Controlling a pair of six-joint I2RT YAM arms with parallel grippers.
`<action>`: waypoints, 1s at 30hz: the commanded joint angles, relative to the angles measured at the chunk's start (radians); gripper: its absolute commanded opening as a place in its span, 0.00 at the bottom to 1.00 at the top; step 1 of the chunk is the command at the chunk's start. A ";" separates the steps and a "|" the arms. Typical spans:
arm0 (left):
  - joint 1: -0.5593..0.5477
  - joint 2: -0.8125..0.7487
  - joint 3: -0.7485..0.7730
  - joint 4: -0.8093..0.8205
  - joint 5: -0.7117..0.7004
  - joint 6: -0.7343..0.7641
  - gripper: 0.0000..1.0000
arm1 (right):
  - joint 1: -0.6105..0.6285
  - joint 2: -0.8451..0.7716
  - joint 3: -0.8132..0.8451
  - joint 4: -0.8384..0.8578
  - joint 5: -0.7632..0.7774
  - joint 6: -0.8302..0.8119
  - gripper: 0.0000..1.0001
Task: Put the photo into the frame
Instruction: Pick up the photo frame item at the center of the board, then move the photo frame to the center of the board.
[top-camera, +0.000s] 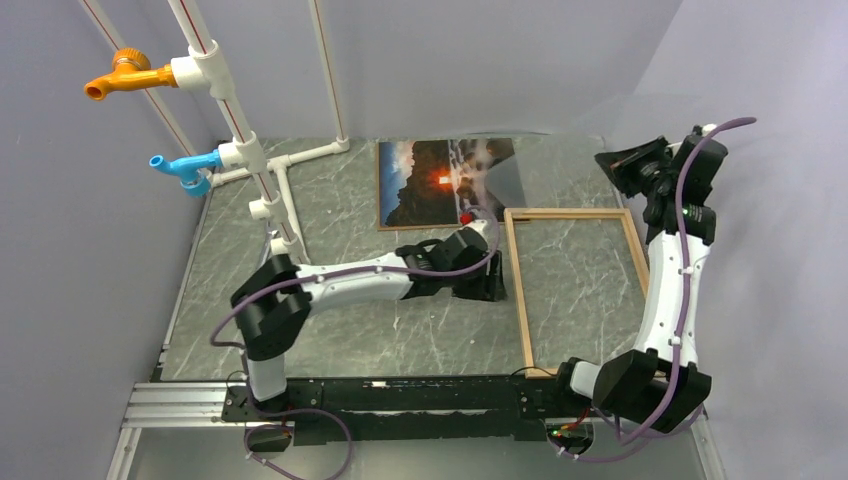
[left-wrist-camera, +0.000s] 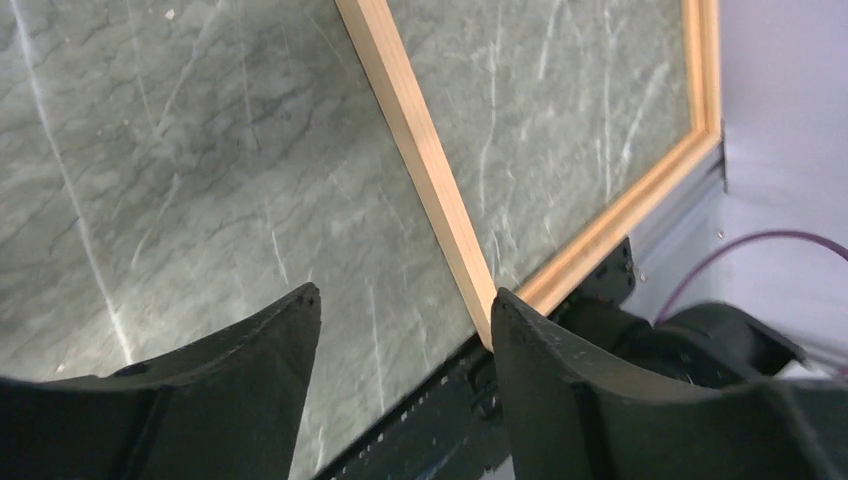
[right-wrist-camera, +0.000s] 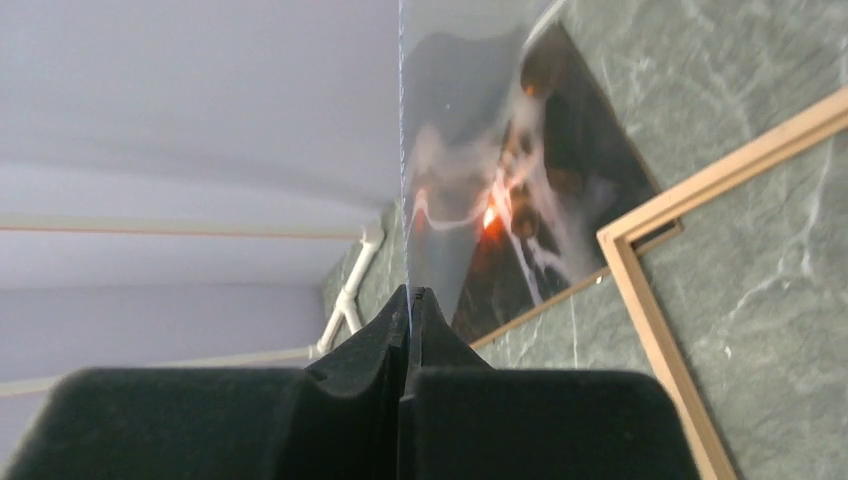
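Okay, bench (top-camera: 350, 340) carries frame (top-camera: 519, 300) flat by its right edge, long axis near-to-far. Photo (top-camera: 425, 185) at mid far edge, image up, lying flat, clear film above it pinched in closed right tool (right-wrist-camera: 410, 295), arm reared high. Left arm stretched low, left tool (left-wrist-camera: 405, 300) open at frame's left strip.

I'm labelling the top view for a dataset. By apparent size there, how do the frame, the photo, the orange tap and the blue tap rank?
1. the frame
2. the photo
3. the orange tap, slightly ahead, though nearer the camera, so unsure
4. the blue tap
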 joint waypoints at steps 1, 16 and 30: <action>-0.020 0.083 0.127 -0.010 -0.115 -0.081 0.69 | -0.048 0.004 0.111 0.001 0.060 -0.024 0.00; -0.056 0.409 0.430 -0.119 -0.158 -0.243 0.63 | -0.202 0.071 0.078 0.081 -0.060 0.042 0.00; -0.057 0.654 0.679 -0.302 -0.112 -0.305 0.45 | -0.236 0.078 0.041 0.117 -0.102 0.080 0.00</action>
